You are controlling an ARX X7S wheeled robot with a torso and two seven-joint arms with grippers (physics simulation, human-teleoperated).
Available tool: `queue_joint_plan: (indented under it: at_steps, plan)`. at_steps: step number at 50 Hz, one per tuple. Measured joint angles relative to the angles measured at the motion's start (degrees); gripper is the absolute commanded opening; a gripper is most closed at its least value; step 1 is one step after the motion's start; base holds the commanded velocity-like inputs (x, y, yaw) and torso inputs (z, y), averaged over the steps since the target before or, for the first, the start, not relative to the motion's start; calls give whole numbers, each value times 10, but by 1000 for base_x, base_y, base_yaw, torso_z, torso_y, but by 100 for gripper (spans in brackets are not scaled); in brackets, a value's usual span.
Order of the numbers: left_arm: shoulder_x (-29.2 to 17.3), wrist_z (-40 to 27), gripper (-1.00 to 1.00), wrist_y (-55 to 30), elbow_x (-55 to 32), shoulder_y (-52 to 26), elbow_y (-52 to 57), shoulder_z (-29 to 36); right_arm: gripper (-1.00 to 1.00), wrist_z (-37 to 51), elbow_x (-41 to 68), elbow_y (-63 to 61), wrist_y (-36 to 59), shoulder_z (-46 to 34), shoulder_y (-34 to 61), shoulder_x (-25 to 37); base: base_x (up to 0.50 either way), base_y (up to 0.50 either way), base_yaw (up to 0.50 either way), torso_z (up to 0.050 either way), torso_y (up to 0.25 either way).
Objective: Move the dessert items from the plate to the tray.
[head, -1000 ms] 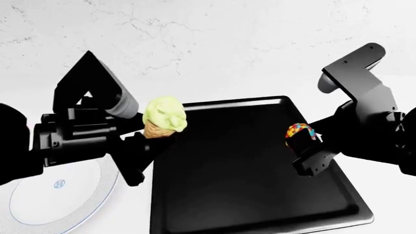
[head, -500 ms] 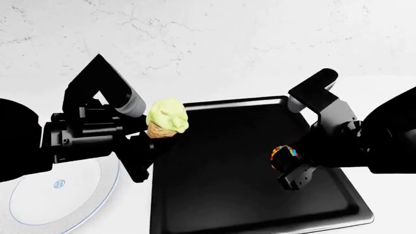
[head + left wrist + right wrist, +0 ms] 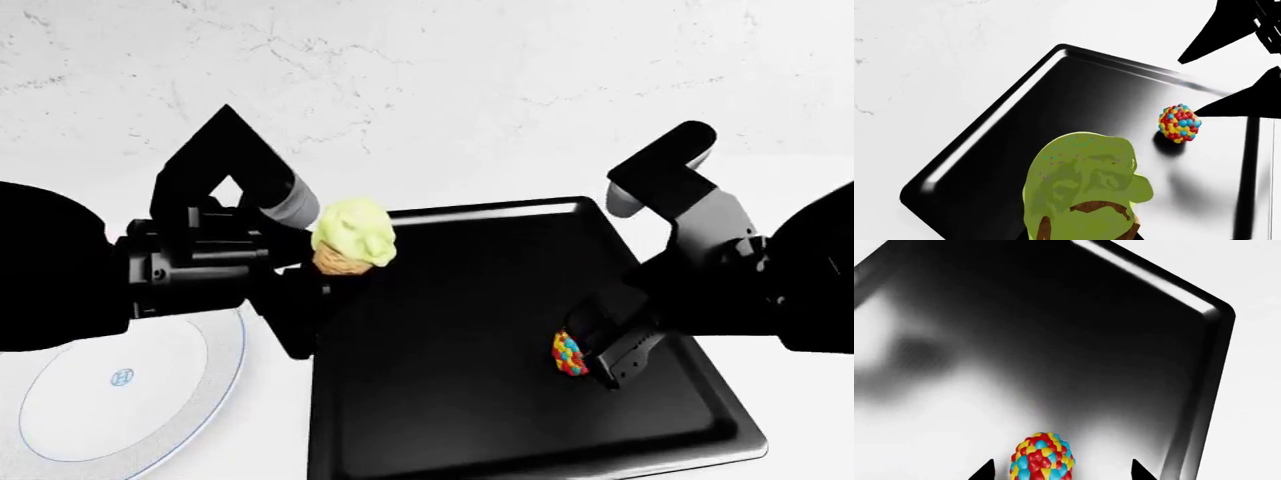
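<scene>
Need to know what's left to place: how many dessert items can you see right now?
2. The ice-cream cone is held in the left hand over the tray's left edge. The candy ball sits on the tray, between the right hand's open fingers.

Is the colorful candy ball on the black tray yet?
Yes. The candy ball sits on the tray, its shadow right beneath it. The right end effector fingertips stand open on either side, not touching.
</scene>
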Motion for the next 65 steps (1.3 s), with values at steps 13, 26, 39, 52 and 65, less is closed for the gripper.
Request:
queue_joint_plan:
  at_steps: [13,26,39,52,65]
  plan:
    - [94,-5,-100,-34,25,-46,-98,40,100,49,69,-29,-3,10,69,46,0,0,0,0,0]
    - [215,-3,-100,-48,54,-81,-246,80,100,60,89,-51,-1,22,97,89,0,0,0,0,0]
    - [293,-1,-100,-36,80,-77,-339,110,100,61,87,-65,-2,26,102,111,0,0,0,0,1]
    - [328,13,-100,-16,105,-61,-379,134,100,56,78,-72,-5,28,99,122,0,0,0,0,0]
    - [346,28,-100,-5,125,-52,-403,153,100,50,69,-75,-8,28,95,128,0,0,0,0,0]
